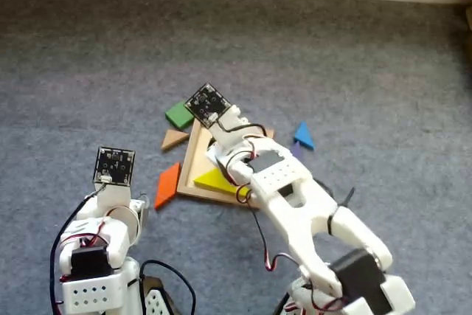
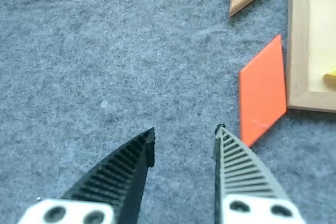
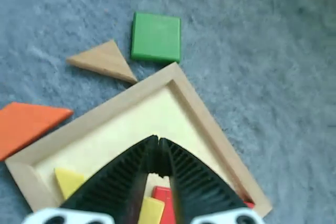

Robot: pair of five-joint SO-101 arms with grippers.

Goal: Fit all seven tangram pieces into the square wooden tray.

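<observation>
Risk: the right pincer [image 3: 157,150], tips pressed together with nothing visibly between them, is hanging over the square wooden tray [image 3: 205,114]. A downward move could be knocking the red piece [image 3: 164,195] and yellow piece [image 3: 67,180] lying inside, or shoving the tray across the carpet [image 1: 369,57]. The left pincer [image 2: 184,135] is standing apart over bare carpet. Closing here would be missing the orange parallelogram [image 2: 262,90], which is lying just beside it, close alongside the tray's outer edge. 1 green square [image 3: 156,36] and 1 tan triangle [image 3: 105,60] are lying just outside a tray corner, and 1 blue triangle [image 1: 303,135] is lying apart on the tray's other side.
</observation>
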